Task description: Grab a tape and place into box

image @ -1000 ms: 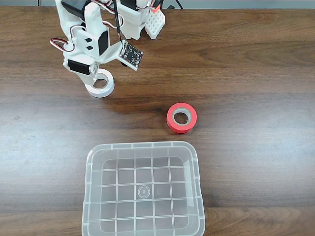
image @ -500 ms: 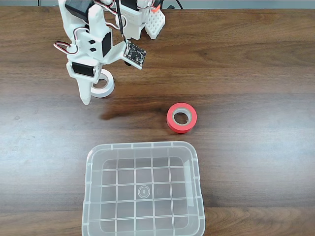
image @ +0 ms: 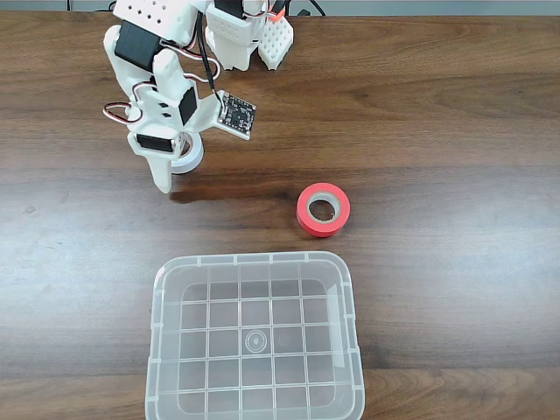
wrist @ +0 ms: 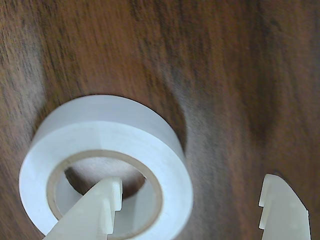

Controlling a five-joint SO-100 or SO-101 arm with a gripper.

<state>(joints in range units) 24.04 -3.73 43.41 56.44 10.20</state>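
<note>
The white tape [image: 195, 154] lies flat on the wooden table at the upper left of the fixed view, mostly covered by my gripper [image: 171, 171]. In the wrist view the tape [wrist: 110, 125] is large and close. My gripper [wrist: 192, 195] is open and straddles the ring's right wall. Its left finger [wrist: 97, 210] reaches into the greyish core hole, and its right finger [wrist: 282, 212] stands outside over bare wood. The clear box [image: 254, 259] with a grid bottom sits at the lower centre, with nothing in it.
A red-orange tape roll [image: 324, 210] lies on the table to the right, between the white roll and the box. The arm's white base [image: 241, 35] stands at the table's far edge.
The gripper has shifted slightly right over the white tape, and its pointed finger now overlaps the ring instead of standing to its left. The tape itself has not moved.
</note>
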